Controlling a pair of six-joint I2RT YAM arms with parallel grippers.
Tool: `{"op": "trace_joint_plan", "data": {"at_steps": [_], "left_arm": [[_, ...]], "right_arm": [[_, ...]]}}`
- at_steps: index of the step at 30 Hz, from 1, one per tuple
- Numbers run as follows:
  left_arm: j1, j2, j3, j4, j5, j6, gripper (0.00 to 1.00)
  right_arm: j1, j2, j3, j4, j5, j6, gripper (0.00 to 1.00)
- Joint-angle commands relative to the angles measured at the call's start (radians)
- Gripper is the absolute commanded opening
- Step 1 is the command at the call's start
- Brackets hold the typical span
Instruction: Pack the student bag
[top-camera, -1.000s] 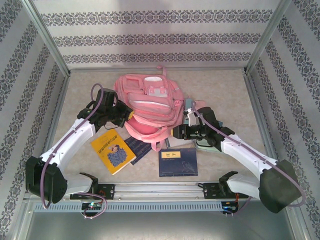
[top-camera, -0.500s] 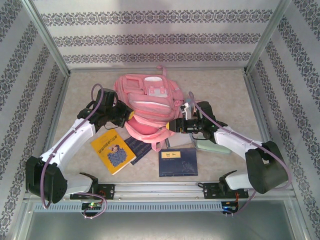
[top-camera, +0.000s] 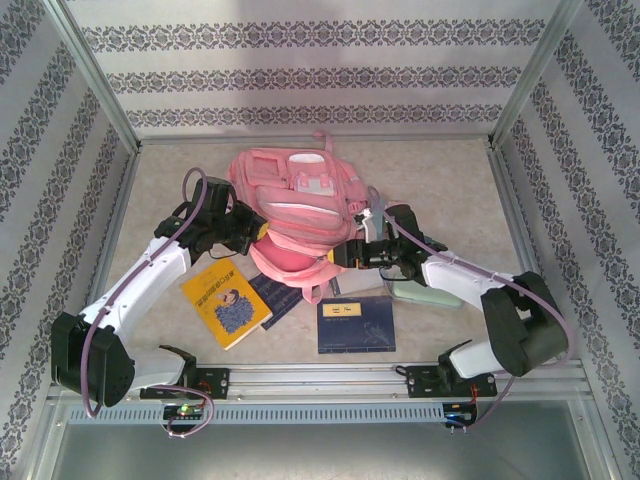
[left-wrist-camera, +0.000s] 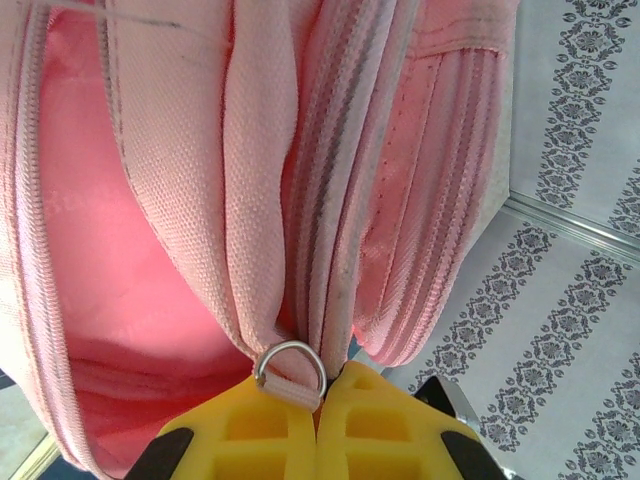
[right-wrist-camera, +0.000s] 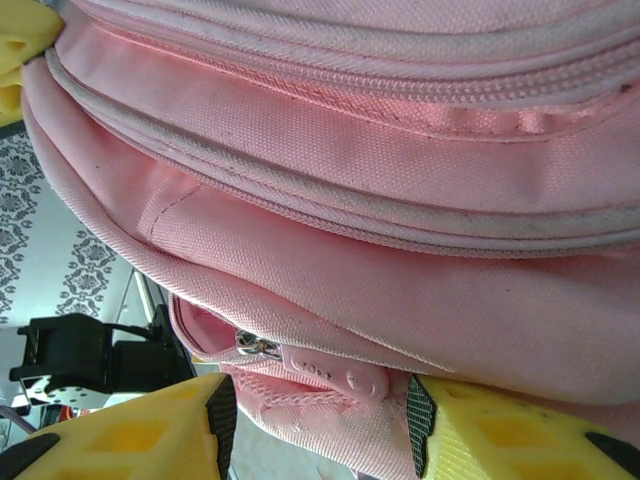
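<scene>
**Left pincer clenched on the bag, right pincer spread at the zip**

The left pincer's yellow fingers are pressed together on the fabric tab carrying a metal ring. The right pincer's jaws stand apart with the zip pull between them, gripping nothing. The student bag lies at upper centre of the top view. It is soft and floppy, probably light, and will sag and fold when lifted. The ring, pull and seams look like the best holds. The table is pale and smooth, with patterned walls around it. A yellow book and a blue book lie lower down in that view.
</scene>
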Motion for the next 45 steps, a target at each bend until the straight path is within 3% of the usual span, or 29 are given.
{"op": "trace_joint_plan", "data": {"at_steps": [1,21,37,45], "left_arm": [[-0.004,-0.007,-0.002,0.069,0.050,-0.023,0.00],[-0.002,0.010,-0.022,0.076,0.042,-0.025,0.00],[-0.003,0.012,-0.030,0.072,0.037,-0.021,0.00],[-0.002,0.016,-0.028,0.070,0.034,-0.014,0.00]], "right_arm": [[0.019,0.018,0.034,0.075,-0.012,-0.001,0.50],[0.030,0.003,0.010,0.061,-0.146,0.038,0.41],[0.049,0.120,0.025,0.071,-0.125,0.014,0.40],[0.050,0.163,0.077,0.068,-0.057,0.009,0.35]]}}
